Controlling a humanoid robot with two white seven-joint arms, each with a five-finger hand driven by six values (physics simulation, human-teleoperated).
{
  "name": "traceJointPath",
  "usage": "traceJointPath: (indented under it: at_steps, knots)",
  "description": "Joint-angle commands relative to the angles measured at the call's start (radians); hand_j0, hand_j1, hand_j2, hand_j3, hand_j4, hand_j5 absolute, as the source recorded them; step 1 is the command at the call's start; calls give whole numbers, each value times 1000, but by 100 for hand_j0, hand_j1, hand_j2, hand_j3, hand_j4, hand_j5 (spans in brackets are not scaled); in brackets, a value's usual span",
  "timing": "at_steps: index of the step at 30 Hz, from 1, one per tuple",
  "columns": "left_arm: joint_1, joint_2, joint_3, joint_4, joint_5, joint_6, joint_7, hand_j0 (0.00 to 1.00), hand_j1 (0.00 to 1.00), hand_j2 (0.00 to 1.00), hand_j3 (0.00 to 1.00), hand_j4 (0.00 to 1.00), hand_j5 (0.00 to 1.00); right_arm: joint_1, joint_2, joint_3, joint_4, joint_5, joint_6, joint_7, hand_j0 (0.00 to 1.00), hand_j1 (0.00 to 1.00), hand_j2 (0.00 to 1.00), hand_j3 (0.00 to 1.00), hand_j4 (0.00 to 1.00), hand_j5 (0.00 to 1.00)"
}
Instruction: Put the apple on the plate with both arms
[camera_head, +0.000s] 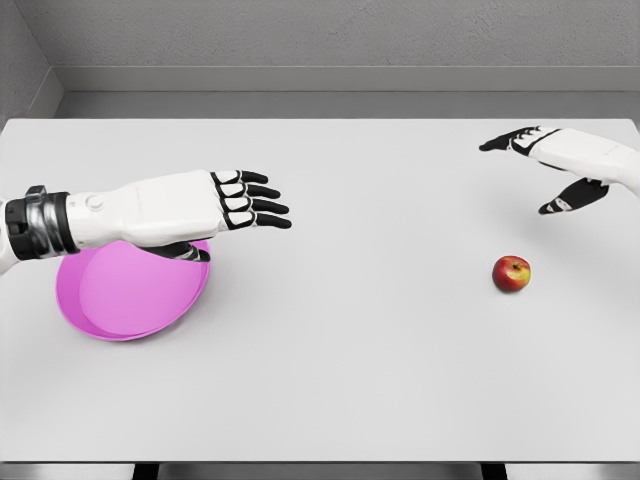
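On the right half of the white table (340, 380), about midway from front to back, sat the apple (511, 273), red with a yellowish patch, alone and touched by nothing. It looked small, round, firm and light, with a smooth skin that would likely slip under hard fingertips and roll if nudged from one side. A sound hold would probably come from above or from the side, with thumb and fingers opposed across its widest part, closing evenly so it did not squirt away. It was not fragile, though a hard squeeze could bruise it.

The right hand (545, 165) hung above the table behind the apple, well apart from it, fingers spread and thumb hanging down, holding nothing.

Far over on the left lay the plate (110, 300), a shallow pink dish with a low rim, and it held nothing. The left hand (235, 205) reached out over its far edge, fingers extended and slightly parted, gripping nothing; whether the thumb beneath touched the rim could not be told. Plate and apple lay well apart, so the apple would need carrying across the table.
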Motion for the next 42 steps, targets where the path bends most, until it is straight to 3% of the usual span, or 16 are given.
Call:
traceJointPath:
  at_steps: [1,6,8,12,15,17,20,25,27,42]
  knots:
    - [0,1,1,0,7,1,1,100,100,100,100,100,100,0,-4,-1,2,-6,3,0,100,100,100,100,100,100]
    - [0,2,1,0,7,1,1,100,100,100,100,100,100,-49,7,-31,-1,0,3,-9,100,100,100,100,100,100]
    - [2,2,1,0,7,1,1,100,100,100,100,100,100,-40,8,-87,-3,-1,3,-9,100,100,100,100,100,100]
    - [2,2,1,0,7,1,1,100,100,100,100,100,100,-21,24,-88,-52,-7,3,-11,100,100,100,100,100,100]
    - [2,2,1,0,7,1,1,100,100,100,100,100,100,-17,30,-56,-75,-1,3,-5,100,100,100,100,100,100]
    - [2,2,1,0,7,1,1,100,100,100,100,100,100,-8,-39,-60,-66,-9,3,-5,100,100,100,100,100,100]
    - [3,1,1,0,7,1,1,100,100,100,100,100,100,-8,-36,-54,-64,-9,3,-8,100,100,100,100,100,100]
    - [5,1,1,2,7,1,1,100,100,100,100,100,100,92,-62,-51,-67,-4,3,1,98,98,98,98,98,98]
    - [5,1,1,2,7,1,1,100,100,100,100,100,100,101,-85,-51,-69,-1,3,12,96,96,96,96,96,96]
    - [5,-3,-1,2,7,1,1,100,100,100,100,100,100,130,-91,18,-89,11,3,29,100,100,100,100,100,100]
